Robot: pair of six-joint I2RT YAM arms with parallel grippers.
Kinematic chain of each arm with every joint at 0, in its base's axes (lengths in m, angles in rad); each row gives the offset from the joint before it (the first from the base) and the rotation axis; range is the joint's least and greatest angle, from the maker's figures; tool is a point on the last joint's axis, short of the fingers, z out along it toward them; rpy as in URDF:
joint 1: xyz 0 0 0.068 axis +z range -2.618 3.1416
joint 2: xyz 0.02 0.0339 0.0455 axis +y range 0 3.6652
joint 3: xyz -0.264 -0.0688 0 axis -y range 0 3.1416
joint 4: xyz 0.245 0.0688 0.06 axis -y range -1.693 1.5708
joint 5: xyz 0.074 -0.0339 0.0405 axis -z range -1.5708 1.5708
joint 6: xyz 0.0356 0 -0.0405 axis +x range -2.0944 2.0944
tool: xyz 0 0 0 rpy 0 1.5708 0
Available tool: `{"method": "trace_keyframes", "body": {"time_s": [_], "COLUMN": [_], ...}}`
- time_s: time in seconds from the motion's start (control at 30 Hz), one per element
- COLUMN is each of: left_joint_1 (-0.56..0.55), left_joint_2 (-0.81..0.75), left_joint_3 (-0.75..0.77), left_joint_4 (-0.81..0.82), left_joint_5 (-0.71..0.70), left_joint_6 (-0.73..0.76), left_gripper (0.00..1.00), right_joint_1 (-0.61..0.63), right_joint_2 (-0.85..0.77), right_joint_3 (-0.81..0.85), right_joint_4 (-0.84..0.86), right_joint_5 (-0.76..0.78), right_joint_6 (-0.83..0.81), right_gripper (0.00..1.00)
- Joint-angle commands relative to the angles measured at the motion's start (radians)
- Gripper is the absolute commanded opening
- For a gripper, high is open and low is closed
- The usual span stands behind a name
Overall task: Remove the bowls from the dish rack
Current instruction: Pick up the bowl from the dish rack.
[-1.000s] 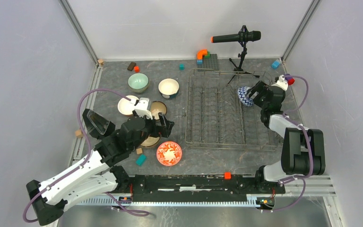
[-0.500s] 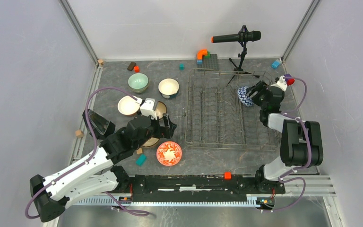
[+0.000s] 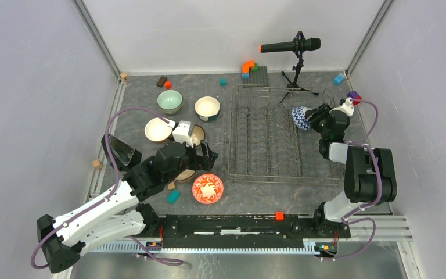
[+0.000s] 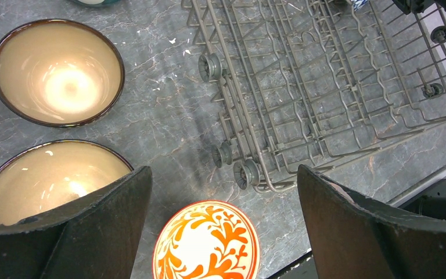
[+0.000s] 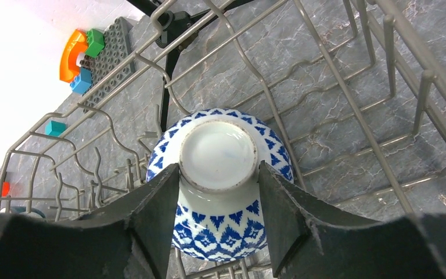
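Right claw: partly closed round the blue-white bowl. My fingers sit on either side of its foot ring, and as far as I can tell from the wrist view both pads are against it. The bowl's base faces my wrist camera. It stands among the tines in the far right part of the dish rack, close to the rack's right wall. I see no other bowl in the rack.

Left claw: wide open and holding nothing. It hangs above the desk, just left of the rack's near left corner. The red-white bowl sits upright on the desk below the gap between my fingers. Two brown-rimmed bowls sit upright to its left, close together, the nearer one partly hidden behind my left finger.

From the top view, a pale green bowl, a teal bowl with a white inside and a cream bowl also sit on the desk left of the rack, all upright and apart from it. A microphone on a stand is at the far edge behind the rack.
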Motion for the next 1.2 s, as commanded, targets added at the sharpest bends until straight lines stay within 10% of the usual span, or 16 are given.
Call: {"method": "trace_keyframes", "body": {"time_s": [0.0, 0.6, 1.17], "left_joint_1": [0.001, 0.001, 0.001], "left_joint_2": [0.002, 0.008, 0.018], "left_joint_3": [0.018, 0.018, 0.017], "left_joint_4": [0.026, 0.027, 0.025], "left_joint_5": [0.013, 0.013, 0.018], "left_joint_6": [-0.031, -0.034, -0.039], "left_gripper": [0.99, 0.99, 0.99], "right_joint_1": [-0.004, -0.015, -0.015], "right_joint_2": [0.005, 0.051, 0.080], "right_joint_3": [-0.021, 0.036, 0.016], "right_joint_4": [0.023, 0.006, 0.053], "right_joint_5": [-0.009, -0.032, -0.064], "right_joint_6": [0.000, -0.016, -0.017], "right_gripper": [0.59, 0.72, 0.38]}}
